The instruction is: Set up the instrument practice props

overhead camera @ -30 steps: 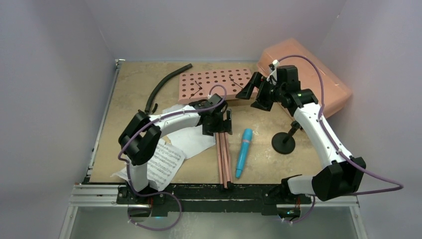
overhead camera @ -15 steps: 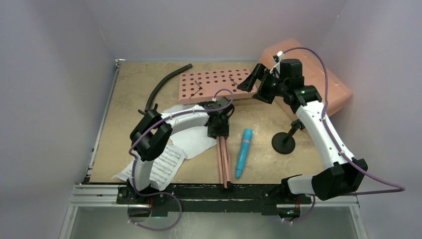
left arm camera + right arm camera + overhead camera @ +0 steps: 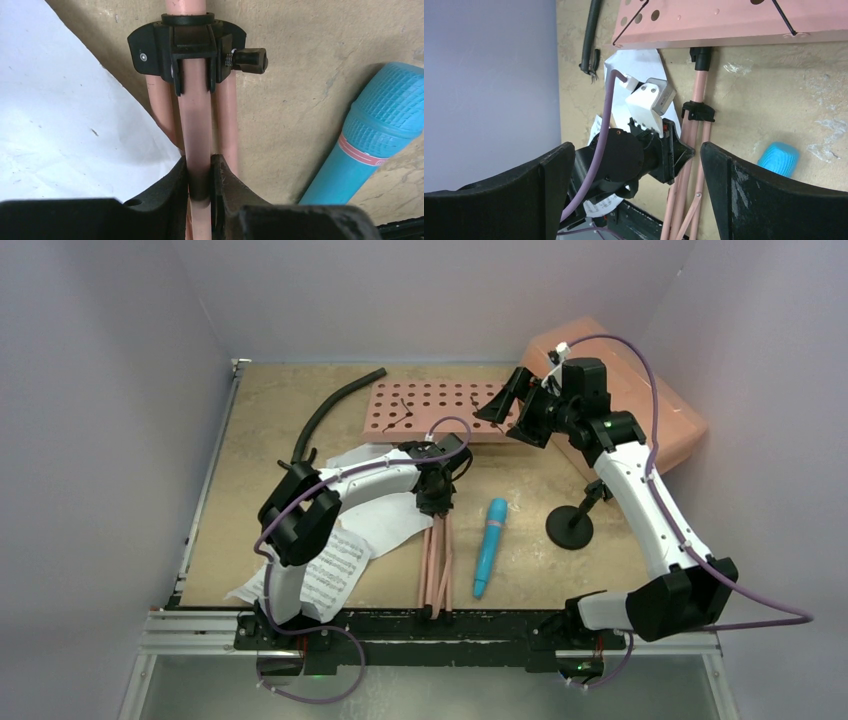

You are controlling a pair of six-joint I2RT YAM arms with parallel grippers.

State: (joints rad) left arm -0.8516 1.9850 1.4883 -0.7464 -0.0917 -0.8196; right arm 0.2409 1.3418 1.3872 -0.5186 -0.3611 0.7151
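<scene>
The pink music stand lies flat on the table, its perforated panel (image 3: 435,410) at the back and its pole and folded tripod legs (image 3: 436,570) running toward me. My left gripper (image 3: 438,502) is shut on the stand's central pole (image 3: 196,115), just below the black collar (image 3: 192,42). Open and holding nothing, my right gripper (image 3: 510,415) hovers over the panel's right end (image 3: 734,20). The blue toy microphone (image 3: 490,545) lies right of the legs. Further right stands the black round-base mic stand (image 3: 570,525). Two white sheet-music pages (image 3: 335,570) (image 3: 385,525) lie under my left arm.
A curved black hose (image 3: 330,415) lies at the back left. A large translucent pink box (image 3: 640,390) sits in the back right corner behind my right arm. Purple walls close in three sides, and a black rail (image 3: 400,625) runs along the near edge.
My left gripper closed onto the stand's pole. The legs' near ends swung left and spread a little. My right gripper rose toward the panel's right end, then held still.
</scene>
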